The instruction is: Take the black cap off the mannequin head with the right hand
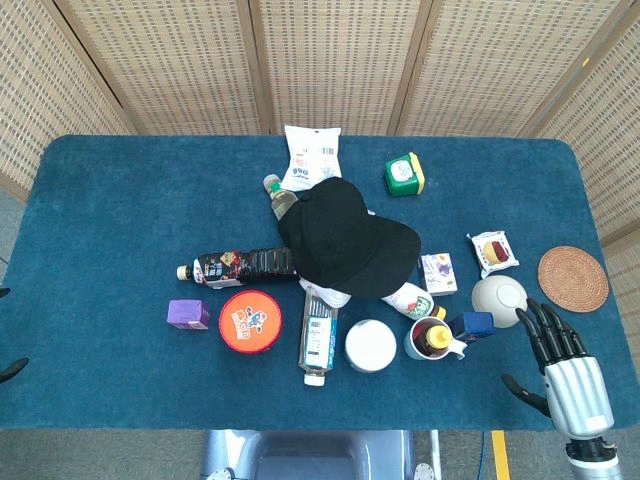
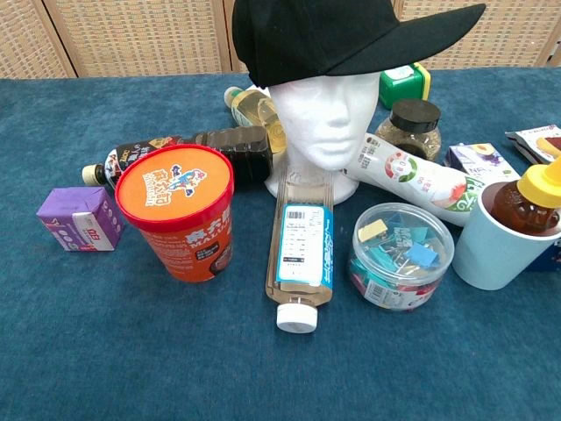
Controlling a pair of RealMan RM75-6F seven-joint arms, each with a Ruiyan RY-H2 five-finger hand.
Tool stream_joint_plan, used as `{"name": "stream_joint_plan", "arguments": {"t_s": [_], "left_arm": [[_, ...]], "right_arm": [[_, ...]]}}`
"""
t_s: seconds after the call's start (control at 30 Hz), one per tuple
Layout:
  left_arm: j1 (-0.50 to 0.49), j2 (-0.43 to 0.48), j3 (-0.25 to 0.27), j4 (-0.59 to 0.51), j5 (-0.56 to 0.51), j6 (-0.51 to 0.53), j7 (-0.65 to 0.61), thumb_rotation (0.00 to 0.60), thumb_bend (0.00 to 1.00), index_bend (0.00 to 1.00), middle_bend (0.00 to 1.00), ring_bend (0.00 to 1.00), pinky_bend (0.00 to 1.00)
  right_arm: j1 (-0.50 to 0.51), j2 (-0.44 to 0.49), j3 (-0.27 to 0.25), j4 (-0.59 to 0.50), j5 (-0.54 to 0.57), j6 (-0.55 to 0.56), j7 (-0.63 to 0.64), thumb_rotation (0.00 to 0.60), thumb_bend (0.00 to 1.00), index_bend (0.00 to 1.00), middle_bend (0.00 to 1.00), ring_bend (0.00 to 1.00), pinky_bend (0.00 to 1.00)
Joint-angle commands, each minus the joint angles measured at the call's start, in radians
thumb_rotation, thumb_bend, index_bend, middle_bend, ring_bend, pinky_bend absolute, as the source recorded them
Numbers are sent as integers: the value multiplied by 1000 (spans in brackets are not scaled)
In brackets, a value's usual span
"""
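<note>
A black cap (image 1: 348,238) sits on the white mannequin head (image 2: 321,123) at the middle of the table, its brim pointing to the right; the chest view shows the black cap (image 2: 324,35) covering the top of the head. My right hand (image 1: 555,345) hovers over the front right of the table, fingers spread and empty, well to the right of the cap. It does not appear in the chest view. Of my left hand only dark tips (image 1: 12,368) show at the left edge.
Around the mannequin lie a dark drink bottle (image 1: 240,267), an orange-lidded tub (image 1: 250,320), a clear bottle (image 1: 318,340), a jar of clips (image 2: 401,256), a cup with a honey bottle (image 1: 432,340), a white bowl (image 1: 498,298), a woven coaster (image 1: 573,278) and a purple box (image 1: 188,314).
</note>
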Motion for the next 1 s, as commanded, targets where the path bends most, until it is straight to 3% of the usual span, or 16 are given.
{"name": "stream_joint_plan", "arguments": {"t_s": [0.03, 0.3, 0.57, 0.73, 1.0], "left_arm": [[-2, 0, 1, -5, 3, -3, 10, 600, 125, 160, 0, 0, 59], [-18, 8, 6, -22, -4, -44, 32, 600, 124, 160, 0, 0, 59], [-31, 8, 2, -38, -13, -65, 54, 600, 125, 160, 0, 0, 59], [-33, 12, 0, -38, -21, -68, 45, 600, 125, 160, 0, 0, 60], [-30, 17, -3, -28, -28, -62, 17, 600, 125, 160, 0, 0, 59]], "right_arm": [[2, 1, 7, 4, 8, 4, 5, 600, 31, 18, 64, 92, 193], [31, 26, 34, -8, 37, -26, 20, 600, 35, 16, 63, 92, 204], [132, 70, 93, -129, 65, -165, -119, 600, 30, 0, 0, 60, 186], [217, 41, 125, -190, 62, -268, -240, 600, 30, 0, 0, 54, 183], [299, -40, 168, -177, 55, -310, -332, 600, 37, 0, 52, 60, 203]]}}
